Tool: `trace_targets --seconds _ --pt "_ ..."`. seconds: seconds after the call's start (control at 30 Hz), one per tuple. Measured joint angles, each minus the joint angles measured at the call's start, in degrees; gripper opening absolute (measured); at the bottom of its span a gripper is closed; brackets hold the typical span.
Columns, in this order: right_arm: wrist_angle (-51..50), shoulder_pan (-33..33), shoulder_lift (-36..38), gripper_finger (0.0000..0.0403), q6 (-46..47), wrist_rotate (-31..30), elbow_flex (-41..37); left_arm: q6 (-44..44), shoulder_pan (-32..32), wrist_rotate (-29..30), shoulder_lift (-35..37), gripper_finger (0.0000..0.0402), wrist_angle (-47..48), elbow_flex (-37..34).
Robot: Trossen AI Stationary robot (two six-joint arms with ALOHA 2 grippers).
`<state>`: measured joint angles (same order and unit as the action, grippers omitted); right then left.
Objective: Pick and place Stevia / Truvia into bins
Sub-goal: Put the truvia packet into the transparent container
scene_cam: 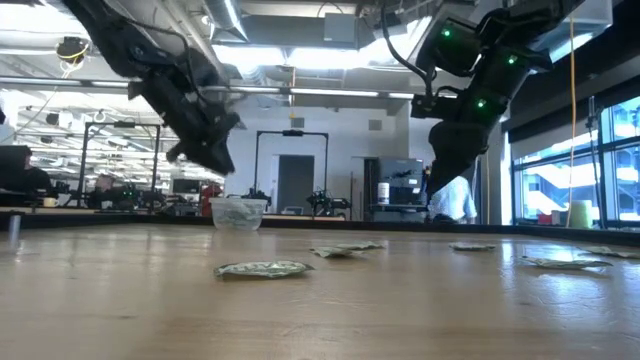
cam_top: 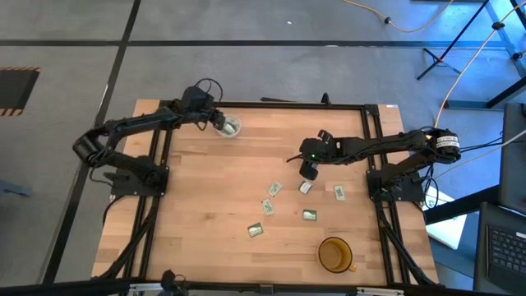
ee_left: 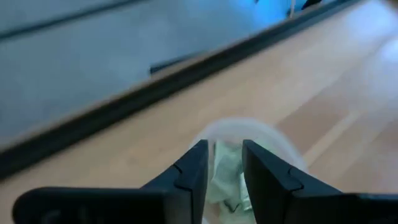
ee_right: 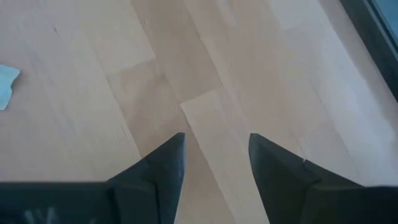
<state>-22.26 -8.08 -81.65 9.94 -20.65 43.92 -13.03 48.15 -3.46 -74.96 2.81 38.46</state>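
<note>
The bin, a small clear cup (cam_top: 231, 127), stands on its base near the table's far left edge with green-and-white Stevia sachets (ee_left: 227, 177) inside. My left gripper (ee_left: 225, 158) hovers just above the cup's mouth (scene_cam: 238, 203). It is open and nothing is between its fingers. Several more sachets (cam_top: 274, 189) lie flat on the wood right of the table's middle. My right gripper (cam_top: 308, 174) hangs open above the bare wood beside them, with nothing between its fingers (ee_right: 168, 162). One sachet (ee_right: 6, 87) shows at the edge of the right wrist view.
An amber cup (cam_top: 334, 254) stands near the table's front edge, right of centre. A black frame rail (cam_top: 271, 104) runs along the far edge, just behind the clear cup. Bare wood (cam_top: 197, 205) fills the table's left half.
</note>
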Motion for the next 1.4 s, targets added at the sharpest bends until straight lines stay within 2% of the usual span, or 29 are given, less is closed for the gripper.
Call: trace_targets --seconds 0.07,0.2,0.33,0.63,0.8,1.03,1.4 --pt "-0.45 0.04 0.0 0.0179 0.05 2.43 0.02 1.05 -0.47 -0.05 3.04 0.0098 0.0 0.02" --pt "-2.08 0.09 0.0 0.0179 0.09 11.98 0.04 2.31 -3.18 -1.59 8.64 0.0099 -0.97 -0.69" --pt "-3.31 1.04 0.0 0.0179 0.08 17.69 0.04 1.21 -8.14 -1.68 13.0 0.0096 -7.53 -5.59" --pt "-4.71 6.5 -0.61 0.0179 3.56 17.91 0.04 -5.7 -20.98 -1.79 17.51 0.0099 -39.03 -21.15" --pt "-5.26 8.56 -3.01 0.0179 6.8 17.89 0.04 -5.7 -27.37 -1.81 17.62 0.0095 -51.6 -25.27" --pt "-6.01 8.85 -7.62 0.0153 9.56 17.93 0.04 -3.57 -33.04 -1.59 17.65 0.0097 -52.35 -25.56" --pt "-6.2 8.87 -11.19 0.0103 10.78 17.98 0.28 -2.28 -34.72 -1.18 17.65 0.0095 -52.33 -25.56"
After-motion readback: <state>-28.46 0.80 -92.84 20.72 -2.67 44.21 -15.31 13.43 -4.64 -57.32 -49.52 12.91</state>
